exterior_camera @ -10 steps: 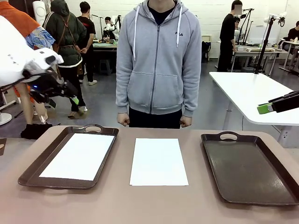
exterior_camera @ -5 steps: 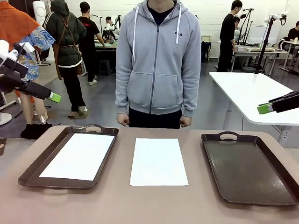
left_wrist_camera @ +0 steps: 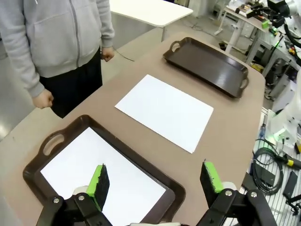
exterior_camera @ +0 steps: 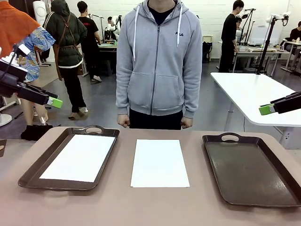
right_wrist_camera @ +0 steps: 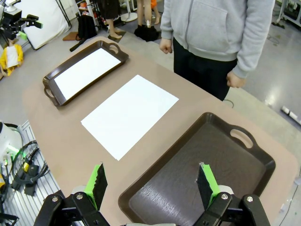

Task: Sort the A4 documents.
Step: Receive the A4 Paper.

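Hovering wide open and empty, left gripper (left_wrist_camera: pixel 155 179) off the desk's (exterior_camera: pixel 202 202) left edge, right gripper (right_wrist_camera: pixel 151 181) off its right edge, both arms largely cut off.

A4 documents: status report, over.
Left gripper open, right gripper open, both high off the table. First sheet in left tray, second sheet on table between trays. Right tray empty. Nothing blocking.

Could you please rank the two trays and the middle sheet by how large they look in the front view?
Right tray and left tray: alike, so unranked.
Then the middle sheet, smallest.
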`<state>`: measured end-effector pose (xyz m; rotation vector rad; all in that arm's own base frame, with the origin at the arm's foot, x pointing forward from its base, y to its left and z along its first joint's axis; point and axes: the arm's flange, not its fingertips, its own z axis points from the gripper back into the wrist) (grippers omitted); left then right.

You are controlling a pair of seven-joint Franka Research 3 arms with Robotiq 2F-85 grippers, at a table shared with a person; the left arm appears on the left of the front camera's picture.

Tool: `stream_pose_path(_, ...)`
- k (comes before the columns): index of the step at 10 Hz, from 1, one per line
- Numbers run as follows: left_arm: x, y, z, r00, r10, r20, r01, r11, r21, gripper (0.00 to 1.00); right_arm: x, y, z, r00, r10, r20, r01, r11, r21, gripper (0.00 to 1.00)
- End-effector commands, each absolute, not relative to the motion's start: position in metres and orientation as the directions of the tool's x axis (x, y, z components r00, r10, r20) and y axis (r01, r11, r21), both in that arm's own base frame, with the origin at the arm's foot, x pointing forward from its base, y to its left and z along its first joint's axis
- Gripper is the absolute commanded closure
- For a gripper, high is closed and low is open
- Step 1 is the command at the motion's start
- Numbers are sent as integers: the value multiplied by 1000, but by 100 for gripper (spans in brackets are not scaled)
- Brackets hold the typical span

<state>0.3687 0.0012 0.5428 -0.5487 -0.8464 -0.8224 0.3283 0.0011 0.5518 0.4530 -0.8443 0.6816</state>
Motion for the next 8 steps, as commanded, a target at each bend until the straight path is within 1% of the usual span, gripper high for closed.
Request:
stream_pose_path(1,354,-15,545,448,-361,818,721,687,-91,0,330,2,550,473,361,804,-714,691,110,0)
stream_pose_path(3,349,-10,547,498,-302,813,658,742,-127,0,330,2,550,473,361,804,-714,691,110,0)
stream_pose_path(5,344,0,549,579,-223,784,553,815,-176,0,330,2,550,473,361,804,-714,691,110,0)
stream_pose_path(6,344,3,548,594,-211,776,536,824,-186,0,330,2,550,473,361,804,-714,691,110,0)
stream_pose_path(8,344,3,548,571,-257,780,592,787,-174,0,330,2,550,473,361,804,-714,691,110,0)
